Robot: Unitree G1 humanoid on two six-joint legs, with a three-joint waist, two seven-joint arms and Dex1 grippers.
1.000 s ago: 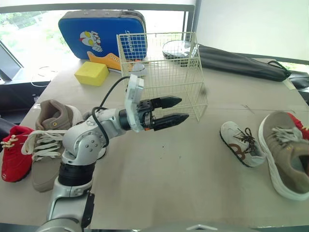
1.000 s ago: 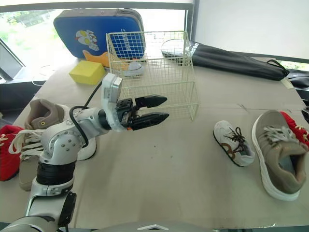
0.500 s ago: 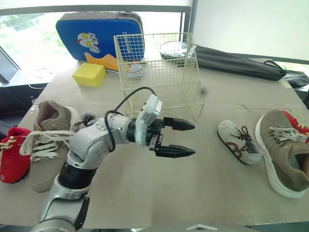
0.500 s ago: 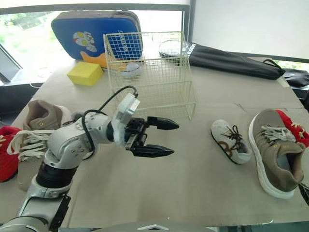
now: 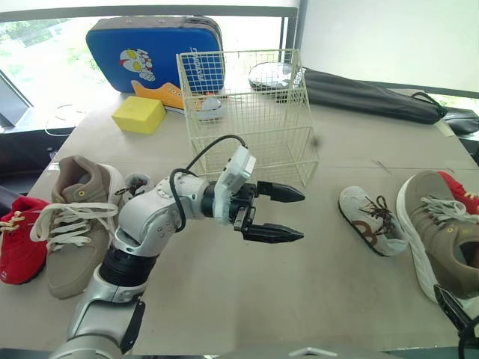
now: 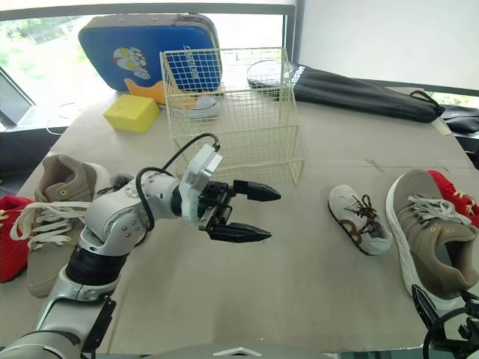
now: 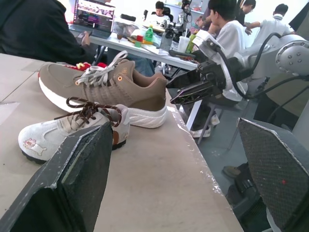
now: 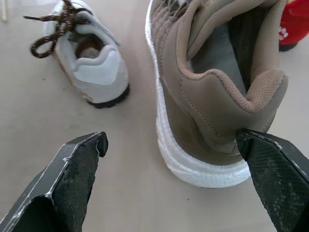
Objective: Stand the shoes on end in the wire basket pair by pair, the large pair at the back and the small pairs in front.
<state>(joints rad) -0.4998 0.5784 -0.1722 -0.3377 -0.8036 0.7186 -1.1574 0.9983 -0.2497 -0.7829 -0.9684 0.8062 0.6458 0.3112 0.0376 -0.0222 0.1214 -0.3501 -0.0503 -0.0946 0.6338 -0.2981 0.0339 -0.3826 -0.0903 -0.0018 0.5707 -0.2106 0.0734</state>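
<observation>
Worktop [image 5: 337, 292] strewn with loose shoes [image 5: 372, 226]; wire basket [image 5: 299, 142] apparently empty, nothing stood yet. Left hand [image 5: 302, 216] spread, empty; right hand [image 8: 171, 137] spread over large tan shoe [image 8: 203, 96].

At the far left of your table [image 5: 337, 299] you have a blue case [image 5: 157, 45] printed with a cartoon figure, and a yellow block [image 5: 140, 114] lies just in front of it. A long black bag [image 5: 367, 96] stretches along the far right side. In the left wrist view you can see a seated person [image 7: 231, 34] among others at a cluttered desk [image 7: 159, 54] beyond the table's edge, where an open laptop [image 7: 94, 14] stands.
</observation>
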